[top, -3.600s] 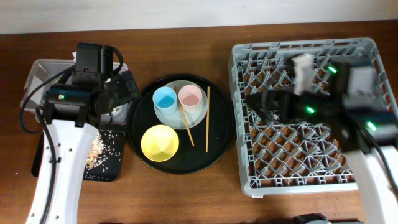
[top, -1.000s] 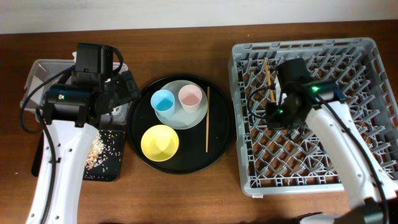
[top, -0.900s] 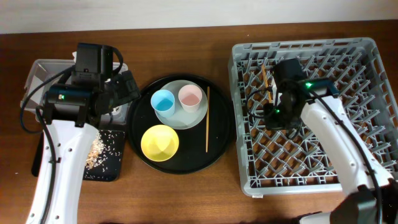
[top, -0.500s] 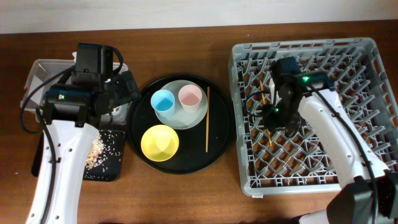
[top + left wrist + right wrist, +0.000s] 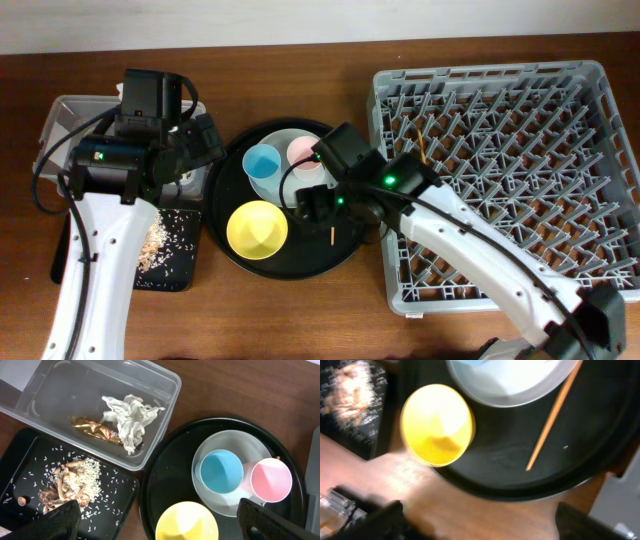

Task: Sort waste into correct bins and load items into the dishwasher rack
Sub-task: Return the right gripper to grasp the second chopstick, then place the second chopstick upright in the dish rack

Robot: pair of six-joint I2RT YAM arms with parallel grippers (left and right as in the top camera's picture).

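My left gripper (image 5: pixel 197 150) (image 5: pixel 165 530) is open and empty, hovering between the clear tub (image 5: pixel 165 390) and the round black tray. The tub holds the white tissue (image 5: pixel 129 415) and the foil wrapper (image 5: pixel 95 430). Food scraps (image 5: pixel 65 485) lie in the shallow black tray (image 5: pixel 185 270). My right gripper (image 5: pixel 315 203) (image 5: pixel 485 530) is open and empty above the round tray, near the yellow bowl (image 5: pixel 257 228) (image 5: pixel 437 425). The blue cup (image 5: pixel 263 160) and the partly hidden pink cup (image 5: pixel 303 150) stand on the plate (image 5: pixel 230 447). One chopstick (image 5: pixel 552 420) lies on the round tray. Another chopstick (image 5: pixel 425 150) lies in the rack (image 5: pixel 500 260).
The large round black tray (image 5: pixel 355 240) sits between the bins and the rack. My right arm (image 5: pixel 450 240) stretches across the rack's left edge. Bare wooden table (image 5: pixel 300 320) runs along the front.
My right arm has swung left from the rack to above the round tray. The chopstick it carried now lies in the rack. The left arm has not moved.
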